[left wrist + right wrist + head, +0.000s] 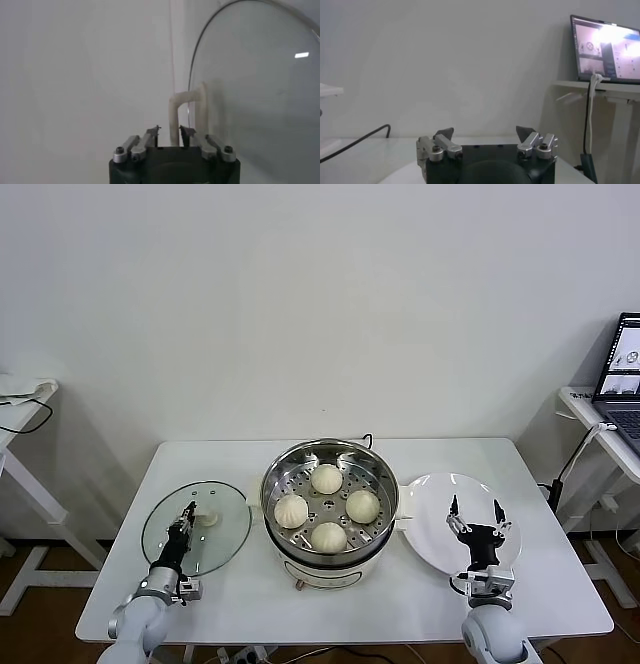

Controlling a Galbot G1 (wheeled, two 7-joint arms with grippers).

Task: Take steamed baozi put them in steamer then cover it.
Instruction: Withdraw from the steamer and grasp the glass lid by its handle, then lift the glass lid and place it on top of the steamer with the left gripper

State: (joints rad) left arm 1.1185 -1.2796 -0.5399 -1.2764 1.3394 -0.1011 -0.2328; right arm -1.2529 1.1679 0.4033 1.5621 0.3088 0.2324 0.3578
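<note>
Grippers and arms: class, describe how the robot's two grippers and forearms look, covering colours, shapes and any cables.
Both match. The left gripper and right gripper each have a black body with two slim dark pointed fingers mounted on silver metal brackets with round screws. Thin cables run along the black wrist sections. Behind those, the forearms are rounded pale grey-white shells.

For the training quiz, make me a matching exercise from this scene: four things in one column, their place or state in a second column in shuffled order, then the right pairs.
Things:
1. baozi
2. cover
3. left gripper
4. right gripper

Places or states:
A. open above the white plate
B. closing on the white handle
C. flat on the table, left of the steamer
D. four on the perforated tray

Pairs: 1-D, 2-C, 3-B, 4-A
</note>
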